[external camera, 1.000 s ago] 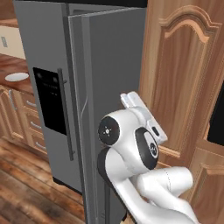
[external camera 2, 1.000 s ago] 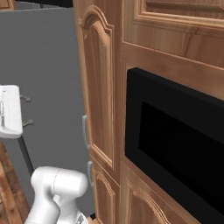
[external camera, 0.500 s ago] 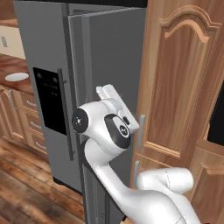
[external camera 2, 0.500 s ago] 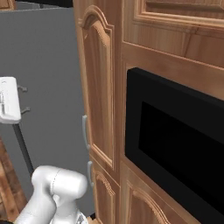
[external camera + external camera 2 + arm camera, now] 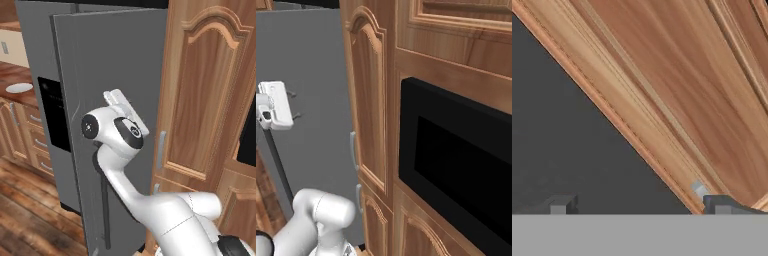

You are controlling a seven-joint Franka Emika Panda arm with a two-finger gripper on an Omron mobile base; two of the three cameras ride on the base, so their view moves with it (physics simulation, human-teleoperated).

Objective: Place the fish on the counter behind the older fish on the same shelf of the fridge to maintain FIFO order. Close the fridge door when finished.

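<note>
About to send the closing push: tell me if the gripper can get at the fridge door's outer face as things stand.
Probably yes. The gripper is right at the grey fridge door, its tips wide apart with nothing between them, and nothing stands in the way. The wooden cabinet lies just beside it.

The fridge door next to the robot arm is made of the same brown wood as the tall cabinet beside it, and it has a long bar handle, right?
Not quite. The fridge door is plain grey, not wood; only the tall cabinet to its right is brown wood. The left base view shows this, and the long bar handle is on the door as you said.
</note>
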